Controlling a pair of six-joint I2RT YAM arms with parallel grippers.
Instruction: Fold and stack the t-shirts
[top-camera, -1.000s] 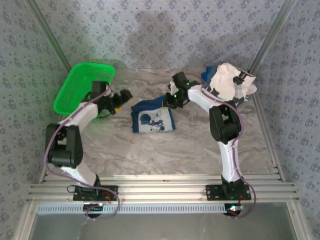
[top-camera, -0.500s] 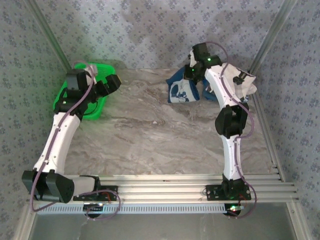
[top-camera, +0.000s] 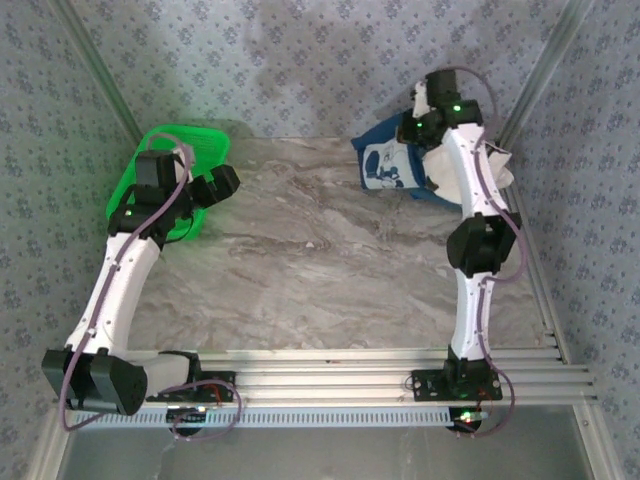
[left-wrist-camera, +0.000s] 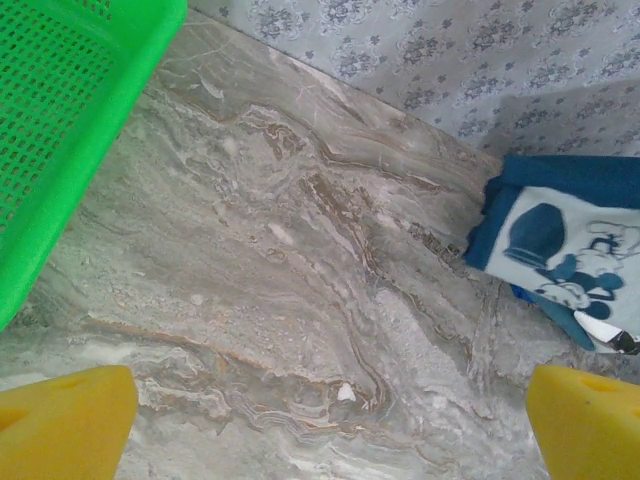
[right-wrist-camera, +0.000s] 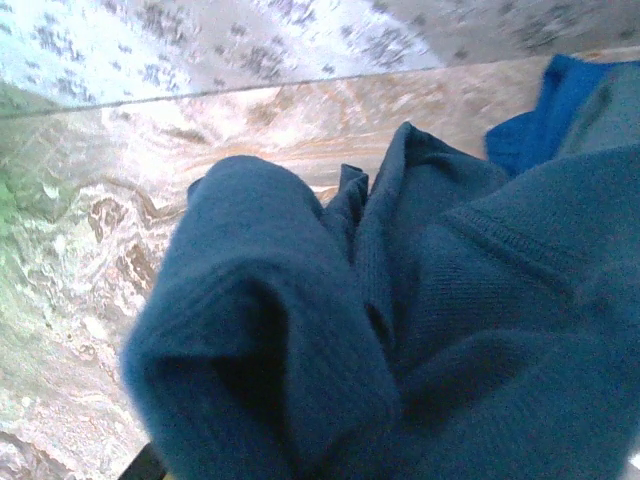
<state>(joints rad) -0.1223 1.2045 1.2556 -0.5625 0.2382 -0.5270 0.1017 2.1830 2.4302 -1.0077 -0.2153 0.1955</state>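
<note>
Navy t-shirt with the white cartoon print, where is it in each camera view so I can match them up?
Top external: navy t-shirt at the table's back edge, right of centre.
Left wrist: navy t-shirt at the right edge, print facing up.
Right wrist: navy t-shirt bunched across the foreground.
Shared landmark: the marble table.

Navy t-shirt (top-camera: 384, 168) with white cartoon print; bright green mesh basket (top-camera: 128, 182); grey-brown marbled table (top-camera: 320, 260); blue-grey floral wallpaper (top-camera: 300, 60).
</note>
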